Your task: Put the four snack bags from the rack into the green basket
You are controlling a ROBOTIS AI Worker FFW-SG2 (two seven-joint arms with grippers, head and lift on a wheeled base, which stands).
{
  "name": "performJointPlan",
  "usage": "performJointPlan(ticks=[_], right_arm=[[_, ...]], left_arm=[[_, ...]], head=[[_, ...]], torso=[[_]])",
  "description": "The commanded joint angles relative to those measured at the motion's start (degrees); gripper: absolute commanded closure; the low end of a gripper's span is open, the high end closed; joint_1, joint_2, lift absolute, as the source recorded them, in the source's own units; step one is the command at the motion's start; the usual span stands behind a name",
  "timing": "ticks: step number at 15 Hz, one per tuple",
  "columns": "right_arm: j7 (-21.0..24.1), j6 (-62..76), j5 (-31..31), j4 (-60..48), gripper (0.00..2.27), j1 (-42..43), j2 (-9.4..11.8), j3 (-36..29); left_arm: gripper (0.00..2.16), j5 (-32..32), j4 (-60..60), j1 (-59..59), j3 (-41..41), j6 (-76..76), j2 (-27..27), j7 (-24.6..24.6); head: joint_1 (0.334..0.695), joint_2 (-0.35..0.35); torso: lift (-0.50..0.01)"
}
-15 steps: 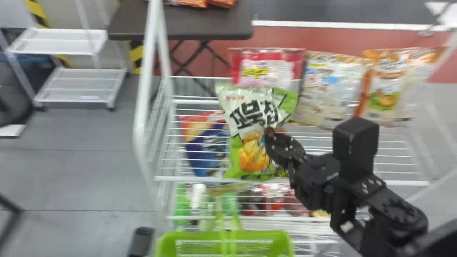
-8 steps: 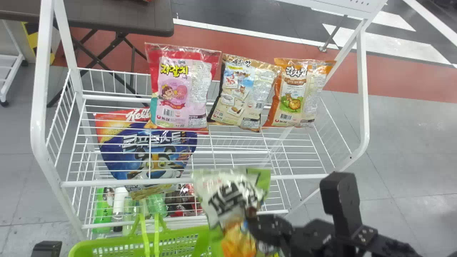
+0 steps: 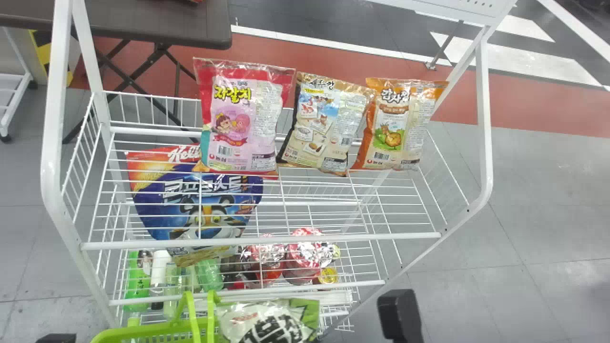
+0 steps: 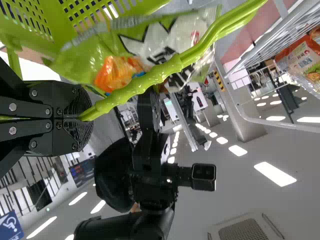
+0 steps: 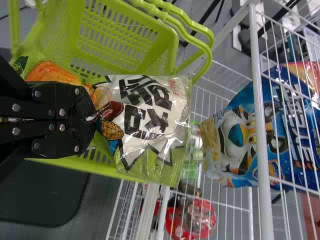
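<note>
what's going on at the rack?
The robot's right hand has the green-and-white bag pinched at the mouth of the basket, not yet let go. Its left hand grips the basket's handle. On the rack are a pink bag, a beige bag and an orange bag, plus a blue bag seen through the wires.

Head view above — wrist views close.
</note>
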State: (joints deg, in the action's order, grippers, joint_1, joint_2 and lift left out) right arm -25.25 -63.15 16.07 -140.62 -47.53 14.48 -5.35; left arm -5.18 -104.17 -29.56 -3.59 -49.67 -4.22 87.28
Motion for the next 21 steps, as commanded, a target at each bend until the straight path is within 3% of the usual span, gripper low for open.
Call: performJointPlan(ticks=[1, 4, 5, 6, 7, 8, 9, 13, 16, 19, 21], right_arm=[[0.03, 2.37, -1.04, 3.16, 2.06, 1.47, -0.68, 3.76], [0.29, 2.9, -4.47, 6.85, 2.0, 3.76, -1.3, 9.04], [0.2, 2.9, -4.91, 7.2, 1.87, 3.76, -1.3, 9.65], [0.2, 2.72, -4.91, 7.38, 1.6, 3.76, -1.3, 9.74], [-0.15, 2.55, -5.35, 7.38, 1.02, 3.76, -1.3, 9.65], [-1.12, 2.72, -5.97, 7.29, 0.1, 3.5, -1.21, 9.3], [-1.56, 2.72, -6.05, 6.94, 0.0, 3.14, -1.21, 8.42], [-3.31, 3.6, -4.47, 6.24, 0.08, 2.71, -1.3, 4.38], [-1.64, 15.91, -0.6, 6.59, 0.11, 3.14, -2.44, 1.04], [4.6, 22.23, -1.84, 8.87, 0.11, 11.14, -3.58, 3.41], [12.33, 29.27, -4.47, 12.83, 0.11, 17.65, -5.08, 7.63]], left_arm=[[2.11, 0.09, -0.51, -0.23, -1.25, -0.04, 0.0, -0.01], [2.11, 0.26, -0.68, -0.41, -1.77, -0.04, 0.08, -0.09], [2.11, 0.17, -0.86, -0.5, -1.77, -0.04, 0.08, -0.09], [2.11, 0.26, -0.86, -0.5, -1.77, -0.04, 0.08, -0.09], [2.11, 0.26, -0.86, -0.5, -1.69, -0.04, 0.08, -0.09], [2.11, 0.26, -0.86, -0.5, -1.69, -0.04, 0.08, -0.18], [2.11, 0.26, -0.86, -0.41, -1.69, -0.04, 0.08, -0.27], [2.11, 0.26, -0.59, -0.23, -1.69, -0.04, 0.17, -0.53], [2.11, 0.26, -0.59, -0.23, -1.77, -0.04, 0.17, -0.53], [2.11, 0.7, -0.59, -0.23, -2.83, -0.21, 0.26, -0.71], [2.11, 0.79, -0.59, -0.23, -3.18, -0.39, 0.17, -0.97]], head=[[0.695, -0.35], [0.695, -0.35], [0.695, -0.35], [0.695, -0.35], [0.695, -0.35], [0.695, -0.35], [0.695, -0.35], [0.695, -0.35], [0.695, -0.35], [0.695, -0.35], [0.695, -0.35]], torso=[[-0.006], [-0.006], [-0.006], [-0.006], [-0.006], [-0.006], [-0.006], [-0.006], [-0.006], [-0.006], [-0.006]])
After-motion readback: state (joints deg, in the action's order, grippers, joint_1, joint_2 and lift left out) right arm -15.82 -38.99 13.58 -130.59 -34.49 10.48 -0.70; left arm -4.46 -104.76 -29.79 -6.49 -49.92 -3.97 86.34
